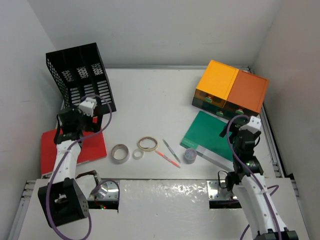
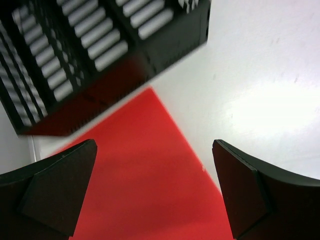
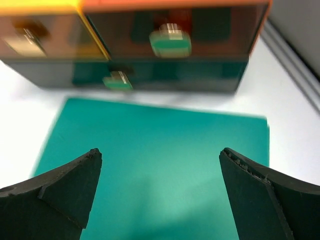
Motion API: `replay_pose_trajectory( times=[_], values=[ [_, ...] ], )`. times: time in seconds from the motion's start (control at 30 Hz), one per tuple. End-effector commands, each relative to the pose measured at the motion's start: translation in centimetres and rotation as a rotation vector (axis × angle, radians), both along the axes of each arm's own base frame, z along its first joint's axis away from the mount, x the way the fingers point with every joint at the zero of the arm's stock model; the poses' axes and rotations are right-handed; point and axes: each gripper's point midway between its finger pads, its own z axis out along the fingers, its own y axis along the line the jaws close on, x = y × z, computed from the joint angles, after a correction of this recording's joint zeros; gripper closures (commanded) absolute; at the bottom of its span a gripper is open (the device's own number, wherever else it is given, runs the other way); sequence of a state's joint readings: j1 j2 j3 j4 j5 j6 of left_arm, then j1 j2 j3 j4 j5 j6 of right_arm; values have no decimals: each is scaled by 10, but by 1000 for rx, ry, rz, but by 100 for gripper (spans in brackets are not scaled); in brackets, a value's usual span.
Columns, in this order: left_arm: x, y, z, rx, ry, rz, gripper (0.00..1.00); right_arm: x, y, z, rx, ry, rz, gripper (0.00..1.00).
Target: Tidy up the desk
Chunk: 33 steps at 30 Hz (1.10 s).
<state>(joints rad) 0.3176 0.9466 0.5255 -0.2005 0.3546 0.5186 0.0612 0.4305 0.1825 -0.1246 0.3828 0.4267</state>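
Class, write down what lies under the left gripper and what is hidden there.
A red folder lies flat on the desk beneath the left gripper. Anything under the folder is covered.

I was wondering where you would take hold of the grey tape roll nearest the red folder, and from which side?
The grey tape roll lies flat on the desk, hole up, so I would come straight down with the open left gripper, one finger in the hole and one outside, pinching its wall. Its low profile probably gives a sideways approach little to hold.
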Motion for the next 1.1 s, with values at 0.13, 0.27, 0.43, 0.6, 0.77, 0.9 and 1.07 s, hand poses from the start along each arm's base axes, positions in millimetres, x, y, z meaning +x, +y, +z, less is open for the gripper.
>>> replay_pose_trajectory(
  times=[0.13, 0.27, 0.43, 0.6, 0.77, 0.9, 1.07],
  values=[
    [37, -37, 16, -8, -32, -73, 1, 28, -19, 72, -29, -72, -122, 21],
    [33, -42, 11, 2, -44, -91, 2, 46, -30, 76, -26, -70, -210, 26],
    [27, -46, 18, 2, -91, -106, 2, 63, -48, 72, -88, 9, -330, 23],
    [24, -45, 14, 8, -87, -103, 2, 73, -56, 73, -122, 10, -383, 25],
    [24, -47, 11, 4, -77, -113, 2, 90, -57, 69, -163, 31, -362, 27],
    [23, -47, 11, 7, -78, -118, 2, 107, -48, 66, -163, 43, -294, 29],
    [23, -46, 10, 9, -72, -112, 2, 118, -43, 65, -143, 42, -265, 29]
  ],
)
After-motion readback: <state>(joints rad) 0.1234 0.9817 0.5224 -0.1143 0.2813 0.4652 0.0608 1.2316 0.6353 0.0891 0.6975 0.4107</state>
